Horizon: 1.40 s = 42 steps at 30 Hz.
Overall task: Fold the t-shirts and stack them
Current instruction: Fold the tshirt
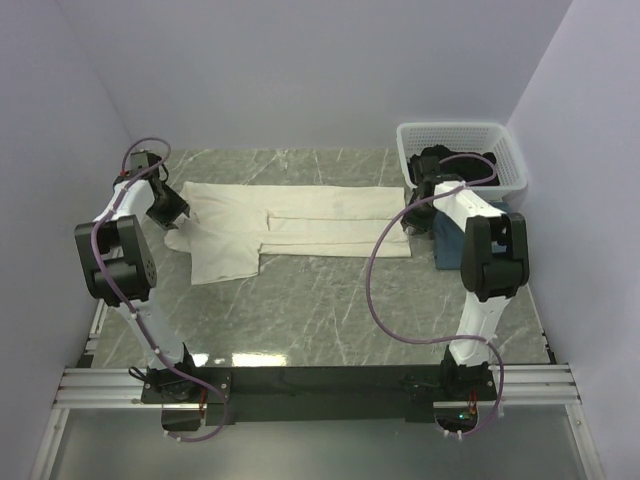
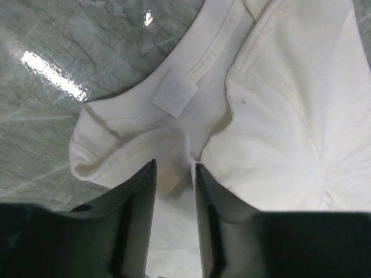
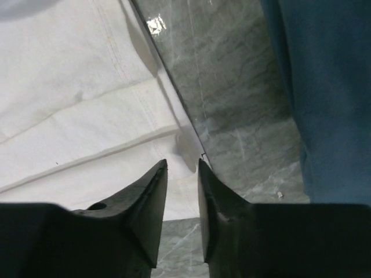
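1. Top external view showed the white t-shirt [image 1: 300,225] lying lengthwise across the far half of the marble table [image 1: 300,320], partly folded and stretched between the two arms.
2. The left gripper [image 1: 172,212] sat at the shirt's collar end. Its wrist view showed the fingers [image 2: 136,202] partly open above the puckered fabric just below the neck label [image 2: 174,91].
3. The right gripper [image 1: 410,222] sat at the hem end. Its wrist view showed the fingers [image 3: 145,202] nearly closed on the hem corner.
4. A blue garment [image 1: 448,250] lay just beside the right arm. A white basket [image 1: 505,140] holding dark clothes [image 1: 468,165] stood in the far right corner.
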Tool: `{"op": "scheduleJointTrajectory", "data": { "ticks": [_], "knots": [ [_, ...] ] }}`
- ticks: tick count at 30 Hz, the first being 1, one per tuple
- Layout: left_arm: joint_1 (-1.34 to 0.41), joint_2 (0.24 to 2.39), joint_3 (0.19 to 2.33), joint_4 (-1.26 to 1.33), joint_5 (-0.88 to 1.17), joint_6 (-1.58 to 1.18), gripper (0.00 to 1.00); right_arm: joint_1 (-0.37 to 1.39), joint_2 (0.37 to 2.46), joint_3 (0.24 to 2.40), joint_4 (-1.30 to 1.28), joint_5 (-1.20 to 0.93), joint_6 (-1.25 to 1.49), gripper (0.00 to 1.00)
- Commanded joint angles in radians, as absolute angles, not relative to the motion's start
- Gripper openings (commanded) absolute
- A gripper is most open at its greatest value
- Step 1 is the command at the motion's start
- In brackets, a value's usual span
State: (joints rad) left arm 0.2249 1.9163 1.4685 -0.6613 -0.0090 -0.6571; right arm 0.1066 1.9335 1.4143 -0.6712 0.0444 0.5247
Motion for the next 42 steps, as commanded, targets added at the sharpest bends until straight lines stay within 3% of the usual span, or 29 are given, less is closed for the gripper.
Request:
{"op": "scheduleJointTrajectory", "data": {
  "ticks": [1, 5, 11, 21, 28, 38, 41, 42],
  "knots": [
    [0.225, 1.846, 1.451, -0.611, -0.040, -0.672, 0.52, 0.097, 1.858, 1.408, -0.621, 0.097, 0.515, 0.36],
    [0.215, 1.743, 1.398, -0.606, -0.061, -0.667, 0.77, 0.121, 1.752, 1.367, -0.591, 0.101, 0.500, 0.40],
    [0.170, 1.556, 1.188, -0.620, -0.084, -0.637, 0.83, 0.175, 1.640, 1.249, -0.517, 0.026, 0.479, 0.40],
    [0.094, 1.417, 0.812, -0.569, -0.095, -0.663, 0.74, 0.313, 1.577, 1.082, -0.423, -0.048, 0.499, 0.40],
    [0.054, 1.479, 0.792, -0.529, -0.130, -0.664, 0.67, 0.348, 1.577, 1.048, -0.397, -0.078, 0.508, 0.40],
    [0.038, 1.552, 0.848, -0.505, -0.170, -0.640, 0.65, 0.356, 1.552, 1.011, -0.388, -0.081, 0.512, 0.40],
    [0.029, 1.574, 0.854, -0.497, -0.164, -0.632, 0.54, 0.354, 1.543, 1.002, -0.385, -0.069, 0.517, 0.39],
    [0.025, 1.581, 0.856, -0.495, -0.158, -0.629, 0.46, 0.354, 1.542, 0.997, -0.387, -0.066, 0.517, 0.39]
  ]
}}
